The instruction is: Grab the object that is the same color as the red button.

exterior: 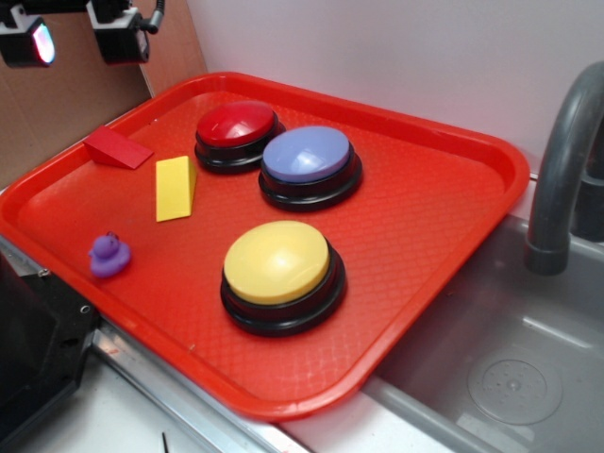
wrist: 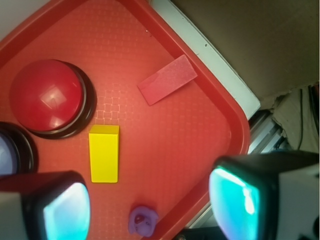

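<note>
A small red wedge block lies flat near the far left corner of the red tray. The red button, a glossy dome on a black base, stands just to the wedge's right in the exterior view. My gripper hangs high above the tray's left corner, open, with nothing between its fingers. In the wrist view the wedge is well ahead of the fingertips.
A yellow wedge stands between the red wedge and a purple duck. A blue-purple button and a yellow button sit further right. A grey faucet and sink lie right of the tray.
</note>
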Tool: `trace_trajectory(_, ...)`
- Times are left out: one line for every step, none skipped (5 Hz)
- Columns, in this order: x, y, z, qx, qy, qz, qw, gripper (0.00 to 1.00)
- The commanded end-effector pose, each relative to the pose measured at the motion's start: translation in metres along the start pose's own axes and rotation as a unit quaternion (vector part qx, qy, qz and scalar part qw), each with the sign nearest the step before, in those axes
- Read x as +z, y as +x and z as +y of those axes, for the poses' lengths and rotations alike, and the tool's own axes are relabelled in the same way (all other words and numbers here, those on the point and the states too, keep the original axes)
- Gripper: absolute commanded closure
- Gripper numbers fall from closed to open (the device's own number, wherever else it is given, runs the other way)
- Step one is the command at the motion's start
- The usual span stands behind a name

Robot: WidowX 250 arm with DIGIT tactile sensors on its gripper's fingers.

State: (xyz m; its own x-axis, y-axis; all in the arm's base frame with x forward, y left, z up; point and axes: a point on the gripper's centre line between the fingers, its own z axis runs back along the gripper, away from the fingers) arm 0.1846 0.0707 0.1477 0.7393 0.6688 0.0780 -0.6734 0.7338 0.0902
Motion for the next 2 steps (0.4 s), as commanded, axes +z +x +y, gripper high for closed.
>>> trace_trajectory(0.013, 0.007, 0.007, 0.006, -0.009, -0.024, 1.0, 0.0)
trace_trajectory(-0.01, 0.024, 0.017, 0.132, 0.005, -0.039, 0.99, 0.0)
